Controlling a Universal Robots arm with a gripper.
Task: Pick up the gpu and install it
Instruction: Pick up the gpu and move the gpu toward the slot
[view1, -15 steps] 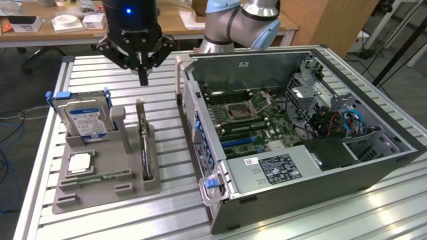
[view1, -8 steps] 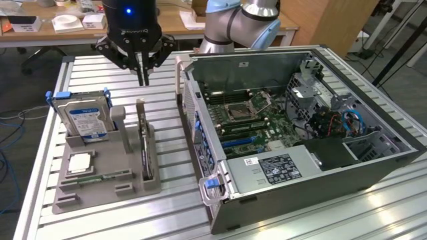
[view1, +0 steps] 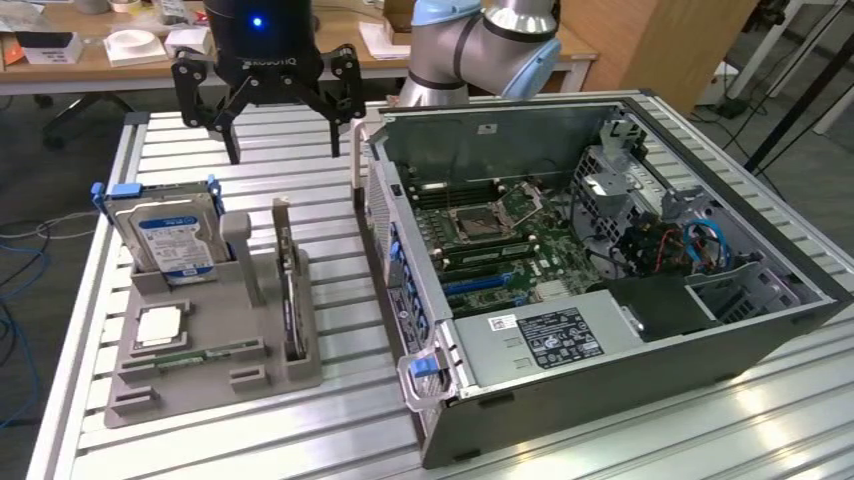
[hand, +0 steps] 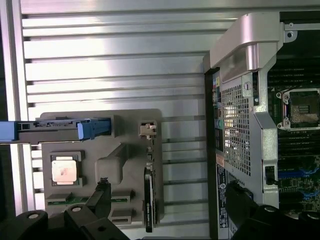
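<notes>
Fingers spread wide, gripping nothing: the black gripper hangs over the far part of the slatted metal table.
Nearest on the grey moulded holder lies a narrow green memory stick, then a square silver processor. The gpu stands on edge in the holder's slot beside the open computer case; seen edge-on, its cooler is hard to make out. Farther back a blue-labelled hard drive stands upright, well apart from the gripper.

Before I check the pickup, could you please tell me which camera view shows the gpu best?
The exterior view: the gpu stands on edge in the grey holder, one face partly visible. The wrist view sees the gpu edge-on.
</notes>
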